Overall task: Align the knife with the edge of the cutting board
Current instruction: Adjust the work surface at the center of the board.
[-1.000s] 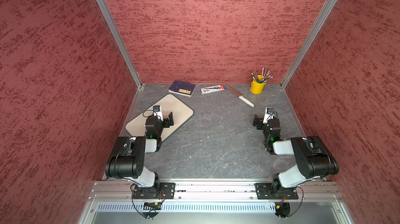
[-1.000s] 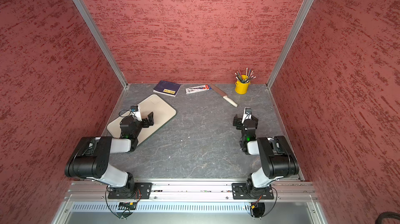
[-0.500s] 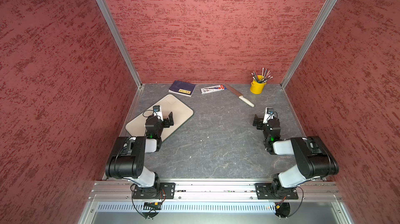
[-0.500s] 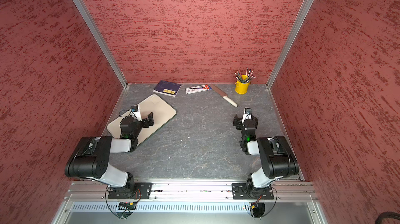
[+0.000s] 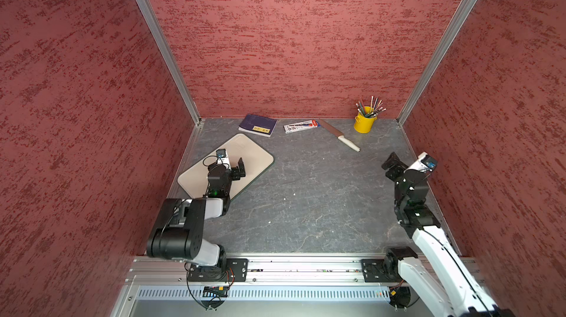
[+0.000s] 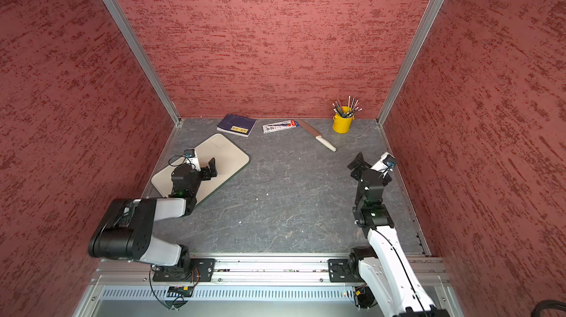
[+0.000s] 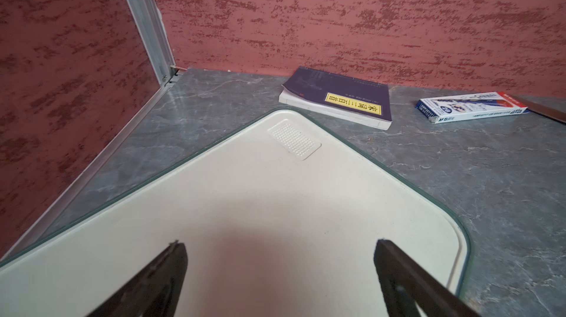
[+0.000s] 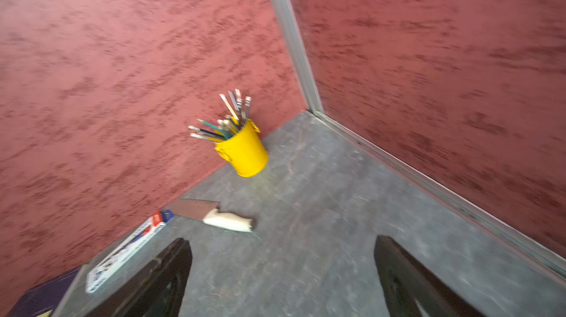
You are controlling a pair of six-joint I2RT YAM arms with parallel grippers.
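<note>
The knife [image 5: 337,135] lies flat at the back right of the table, grey blade toward the back wall, off-white handle [image 8: 228,220] pointing forward; it also shows in the other top view [image 6: 317,135]. The beige cutting board [image 5: 249,150] lies askew at the back left, far from the knife. My left gripper [image 5: 235,168] hovers open over the board [image 7: 275,177], nothing between its fingers. My right gripper [image 5: 393,163] is open and empty above the table at the right, the knife a short way ahead of it [image 8: 283,245].
A dark blue book [image 5: 258,125] and a white printed packet [image 5: 301,126] lie along the back wall; the packet's end is next to the knife's blade tip. A yellow cup of pencils [image 5: 364,122] stands in the back right corner. Red walls enclose three sides.
The right arm has lifted off its folded pose and its gripper has shifted up and toward the right wall; its wrist view is motion-blurred. The left arm has moved slightly; the knife and board have not moved.
</note>
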